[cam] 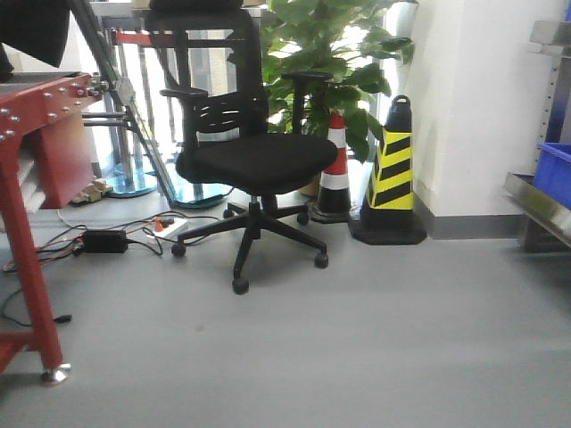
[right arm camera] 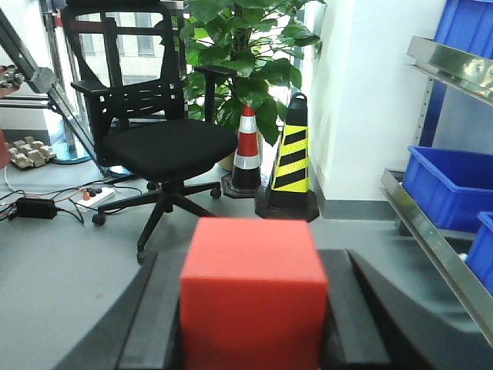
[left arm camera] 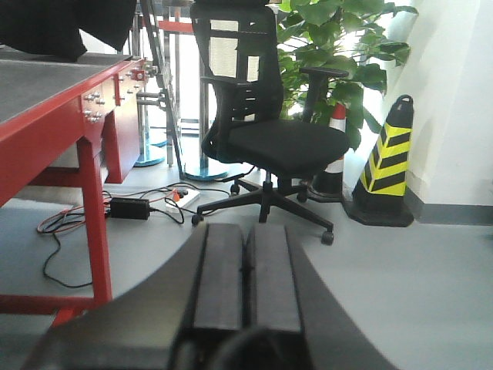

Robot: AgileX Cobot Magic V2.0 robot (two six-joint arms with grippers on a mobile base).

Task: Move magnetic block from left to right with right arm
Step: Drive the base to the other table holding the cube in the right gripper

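A red cube, the magnetic block, fills the lower middle of the right wrist view. My right gripper is shut on it, one black finger pressed against each side face. The block is held off the floor and faces the room. In the left wrist view my left gripper is shut with nothing in it, its two black pads pressed flat together. Neither gripper nor the block shows in the exterior front view.
A black office chair stands mid-room before a leafy plant. Beside it are a red-white cone and a yellow-black cone. A red metal table is at left, cables on the floor, blue bins on a steel shelf at right.
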